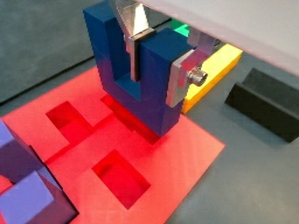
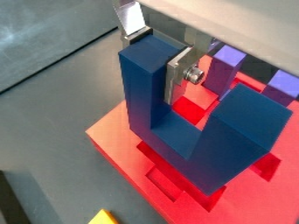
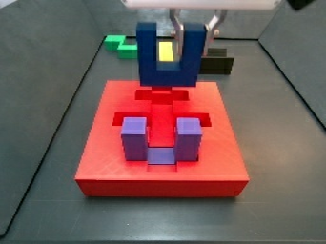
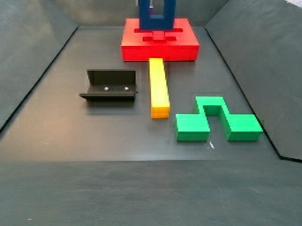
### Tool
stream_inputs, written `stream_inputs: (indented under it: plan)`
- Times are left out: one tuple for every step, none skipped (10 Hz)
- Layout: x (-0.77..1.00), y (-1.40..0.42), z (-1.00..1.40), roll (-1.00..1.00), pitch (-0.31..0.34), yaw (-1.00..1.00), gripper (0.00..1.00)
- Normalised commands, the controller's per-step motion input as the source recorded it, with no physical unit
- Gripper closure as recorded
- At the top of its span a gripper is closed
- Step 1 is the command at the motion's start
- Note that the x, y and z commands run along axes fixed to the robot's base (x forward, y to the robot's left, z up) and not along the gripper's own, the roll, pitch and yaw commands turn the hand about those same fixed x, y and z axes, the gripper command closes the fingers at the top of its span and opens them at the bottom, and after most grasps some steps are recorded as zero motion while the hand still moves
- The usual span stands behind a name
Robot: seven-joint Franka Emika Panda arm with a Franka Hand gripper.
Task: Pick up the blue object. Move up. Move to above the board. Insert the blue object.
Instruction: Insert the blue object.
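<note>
The board [image 3: 114, 162] lay directly beneath the gripper [image 1: 156, 63], already carrying the purple block [image 3: 156, 140] seated on its near half. The blue object [image 2: 193, 131] hung just above the board's cut-out recesses [image 1: 121, 175], prongs up, one prong pinched between the gripper's fingers [image 1: 179, 74]. Likely fault: a slight offset would catch its base on a recess edge, jamming or tilting it.

Lighting is even and bright from overhead in all views. The board [image 3: 159, 164] throws a soft shadow at its base. My end effector [image 1: 158, 57] sits close to both wrist cameras, slightly soft. The grey floor [image 4: 94, 168] shows faint sheen, no harsh glare.
</note>
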Motion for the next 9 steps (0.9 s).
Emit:
stream_inputs:
  plan:
    - [0.0,-0.04,-0.32,0.0,-0.023,0.0,1.0]
    - [-0.03,-0.02,-0.31,-0.05,-0.071,0.0,1.0]
    - [-0.09,0.0,-0.34,-0.04,-0.073,0.0,1.0]
    - [-0.11,0.0,-0.23,-0.05,-0.067,0.0,1.0]
    - [-0.12,0.04,-0.04,0.0,0.0,-0.09,1.0]
    - [-0.26,0.03,-0.01,-0.02,0.0,-0.13,1.0]
    - [-0.24,0.0,-0.03,-0.06,-0.069,-0.08,1.0]
    - [-0.07,0.07,-0.08,-0.04,-0.074,0.0,1.0]
    - [0.0,0.02,-0.2,-0.01,-0.07,0.0,1.0]
